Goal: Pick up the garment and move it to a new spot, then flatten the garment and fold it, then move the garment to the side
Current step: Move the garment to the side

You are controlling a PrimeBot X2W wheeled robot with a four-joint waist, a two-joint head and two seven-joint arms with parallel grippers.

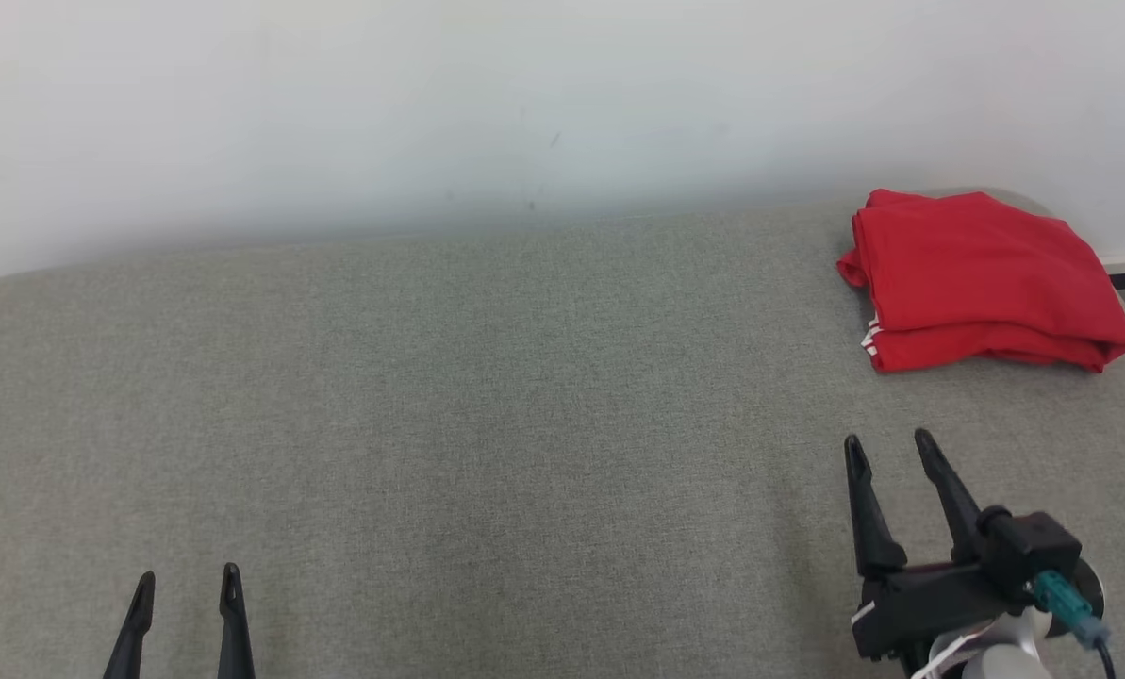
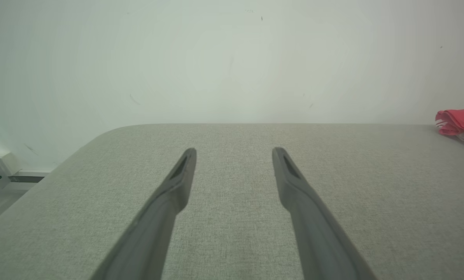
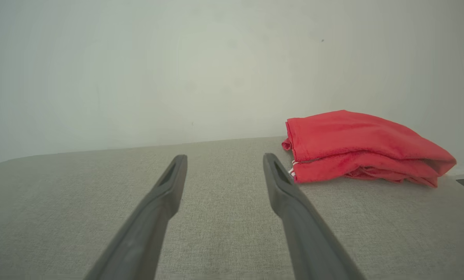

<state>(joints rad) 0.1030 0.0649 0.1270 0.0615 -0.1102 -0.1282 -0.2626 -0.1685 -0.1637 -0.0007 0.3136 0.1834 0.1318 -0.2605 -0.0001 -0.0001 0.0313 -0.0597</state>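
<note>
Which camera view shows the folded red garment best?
The head view: the red garment lies whole, seen from above. The right wrist view shows its side layers; the left wrist view catches one edge.

Left wrist view's right edge cuts off the garment (image 2: 460, 121).

Soft red cloth garment (image 1: 982, 278) lies on matt, coarse-woven grey fabric surface (image 1: 487, 405).
</note>
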